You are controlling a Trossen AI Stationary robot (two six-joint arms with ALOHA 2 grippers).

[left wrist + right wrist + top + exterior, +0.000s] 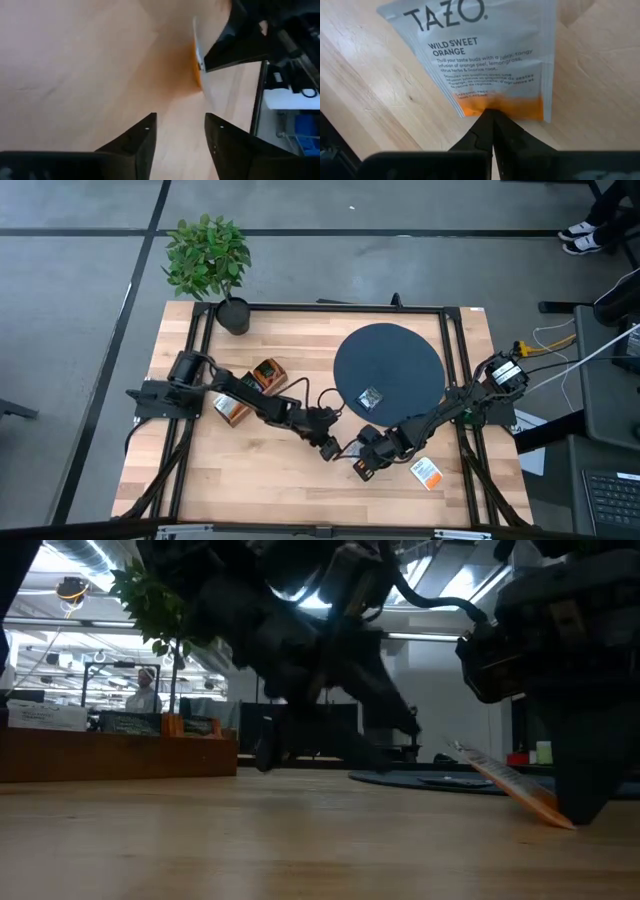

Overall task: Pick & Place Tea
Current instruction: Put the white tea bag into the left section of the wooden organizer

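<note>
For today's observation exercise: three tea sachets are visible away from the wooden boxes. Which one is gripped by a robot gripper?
The white, orange-banded sachet pinched by the right gripper near the table's front edge. Another orange-banded sachet lies loose beside it; a third rests on the dark disc.

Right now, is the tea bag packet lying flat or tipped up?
Tipped up. The Tazo sachet slants off the table, its orange edge pinched in the right gripper.

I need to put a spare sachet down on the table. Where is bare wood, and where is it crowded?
Bare wood: the front left corner of the table, and the back strip between the potted plant and the dark disc. Crowded: front centre, where the open left gripper meets the right gripper, shut on a sachet.
</note>
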